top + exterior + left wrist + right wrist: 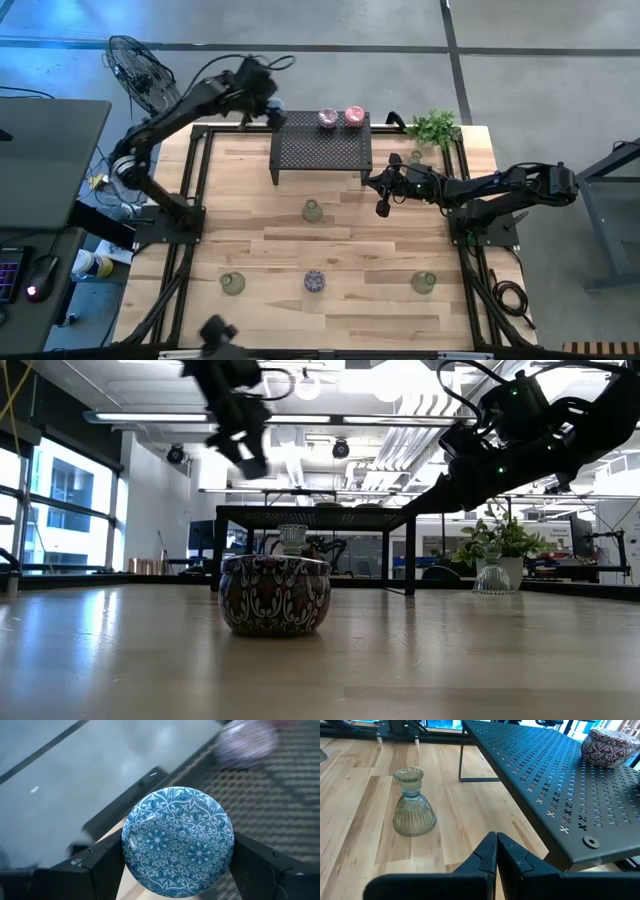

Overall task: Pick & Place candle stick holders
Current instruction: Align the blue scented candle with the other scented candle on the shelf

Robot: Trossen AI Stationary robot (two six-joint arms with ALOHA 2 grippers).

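My left gripper (272, 108) hangs above the far left corner of the black mesh rack (320, 148), shut on a blue patterned candle stick holder (177, 842). A purple holder (328, 119) and a pink one (354, 115) stand on the rack's far edge. On the table stand a greenish glass holder (312, 210), two more (232, 283) (424, 282) and a mottled one (314, 281). My right gripper (382, 200) is shut and holds nothing, hovering by the rack's right end and pointing left. My left gripper pinches the blue holder by its round side wall (126, 845), one finger (102, 865) on each opposite side. The fingers slant down from the table's left. The holder is lifted clear, its patterned round face toward the wrist camera.
A green leafy plant (435, 128) and a clear glass holder (415, 157) stand at the far right corner. Black frame rails (190, 200) run along the table's left and right sides. Open wood lies between the rack and the near row of holders.
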